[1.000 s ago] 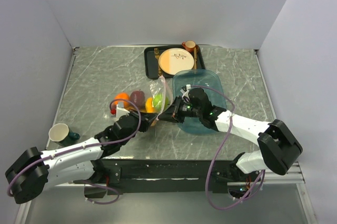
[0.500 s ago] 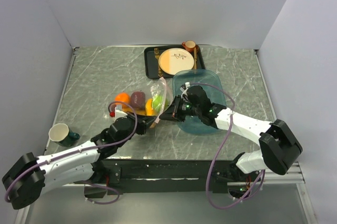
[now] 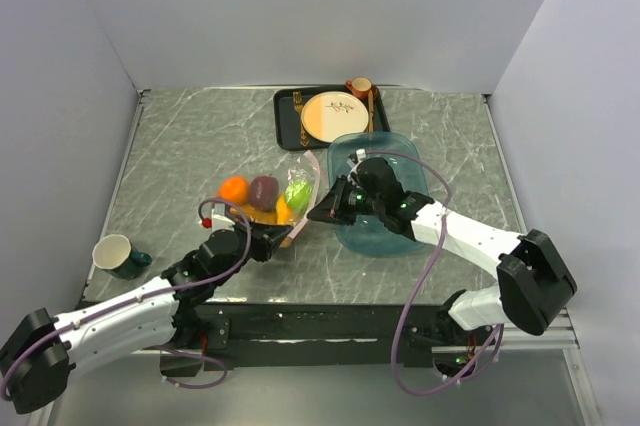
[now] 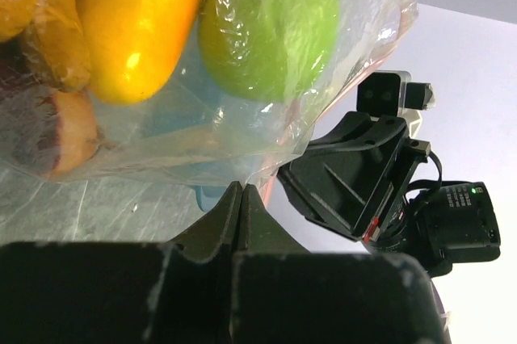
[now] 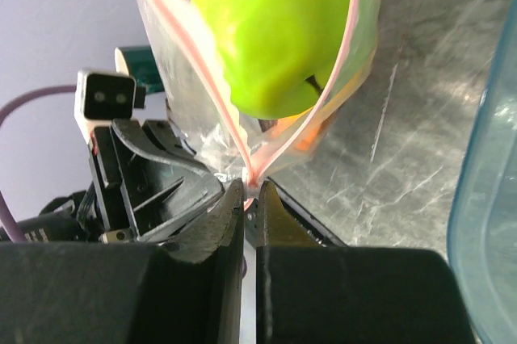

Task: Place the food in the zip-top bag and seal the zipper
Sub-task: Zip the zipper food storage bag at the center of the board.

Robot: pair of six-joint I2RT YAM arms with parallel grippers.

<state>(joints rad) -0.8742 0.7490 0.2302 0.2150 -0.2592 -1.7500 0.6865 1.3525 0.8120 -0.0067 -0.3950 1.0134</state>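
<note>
Clear zip-top bag (image 3: 278, 198) on the marble bench (image 3: 180, 146) just left of the teal tray (image 3: 392, 158), green apple (image 5: 275, 29), orange (image 3: 232, 188) and purple eggplant (image 3: 263, 189) inside, right tool (image 5: 250, 197) clamped on the pink zipper (image 5: 350, 21) at the tray-side corner, left tool (image 4: 241, 195) closed tight at the bag's edge farther from the tray.

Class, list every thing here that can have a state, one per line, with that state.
zip-top bag: holding food, mouth open
zipper: unsealed, strips parted
green apple: inside the bag
left pincer: shut on the bag's edge
right pincer: shut on the zipper's end
mug: upright
</note>
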